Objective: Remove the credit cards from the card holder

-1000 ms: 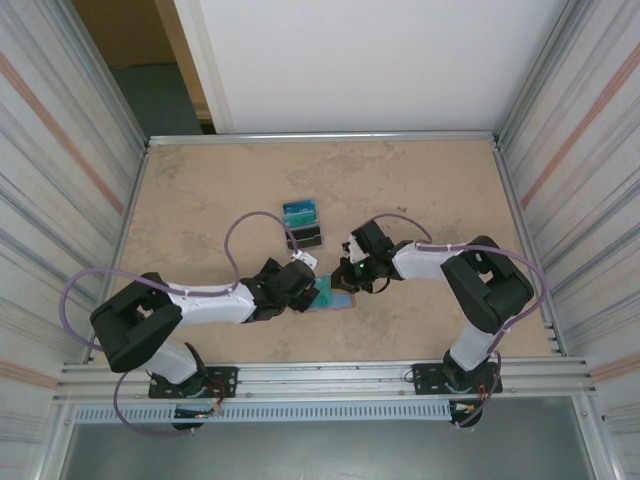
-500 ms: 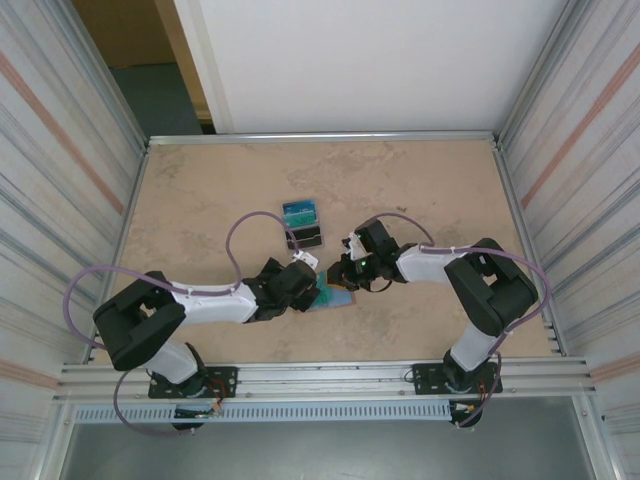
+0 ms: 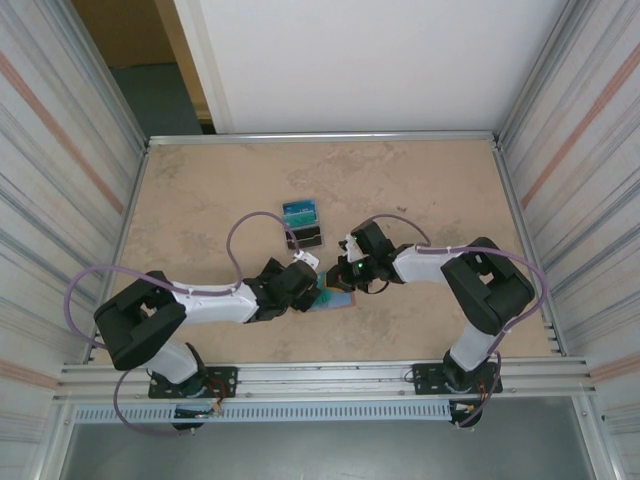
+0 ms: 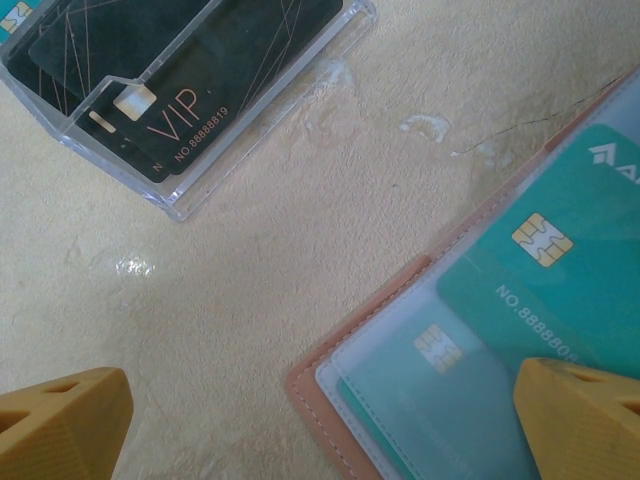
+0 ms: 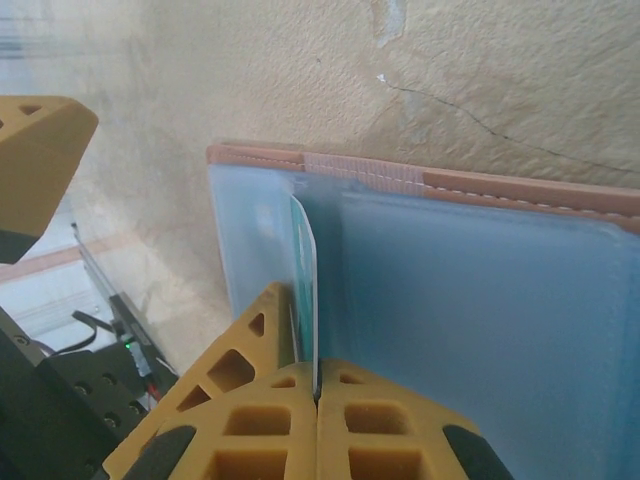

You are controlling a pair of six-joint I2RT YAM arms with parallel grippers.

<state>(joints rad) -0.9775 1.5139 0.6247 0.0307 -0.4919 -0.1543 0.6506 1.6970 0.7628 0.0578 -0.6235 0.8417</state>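
Credit cards (image 4: 545,265): teal-green, one lay chip-side up under a clear sleeve of the open holder; none lay loose beside it on the bench (image 4: 250,230).
Card holder (image 4: 320,375): salmon-pink, spread flat toward the bench's near side, between the two arms; it had not shifted over the last second.
Right end effector (image 5: 317,395): pressed together, pinching one end of the upright card (image 5: 304,265), which stood on edge between the holder's two sleeve panels.
Left end effector (image 4: 320,440): spread wide, low over the holder's corner; one finger (image 4: 585,420) overlapped a sleeved card, contact unclear.
Clear case (image 4: 200,90): held a dark VIP card, apart from the holder, farther up the bench.
Change: from overhead, the right wrist had crept slightly leftward over the holder; the left arm had barely moved.
Meaning: the pinch looked settled, so drawing this card out seemed the step in hand, with the sleeved card yet to come.
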